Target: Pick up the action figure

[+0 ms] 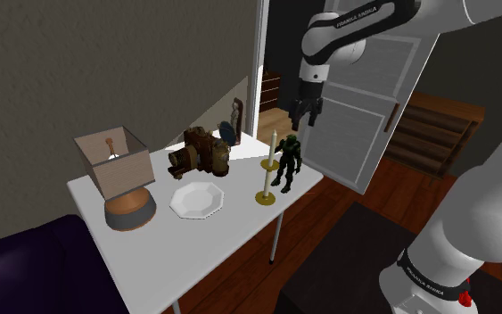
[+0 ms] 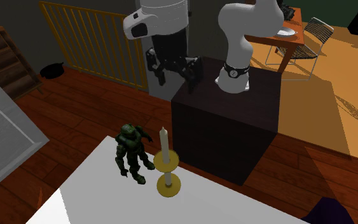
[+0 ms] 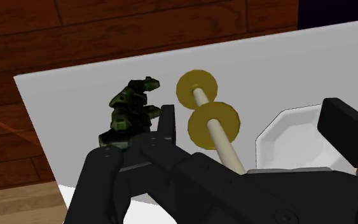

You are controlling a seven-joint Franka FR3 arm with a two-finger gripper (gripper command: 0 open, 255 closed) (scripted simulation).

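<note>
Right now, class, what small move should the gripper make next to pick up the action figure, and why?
Probably shift the gripper sideways over the action figure: it hangs open above the table, and in the wrist view the candlestick, not the figure, sits between its fingers.

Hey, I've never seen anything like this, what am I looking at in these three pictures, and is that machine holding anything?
It is a simulated white robot arm on a dark box. One picture looks over its shoulder, one faces it across the white table, and one rides on the hand. Its black gripper hangs open above the table, holding nothing. Below it stands a dark green action figure beside a gold candlestick. Also on the table: a white plate, a lamp and a brown camera-like object.
</note>
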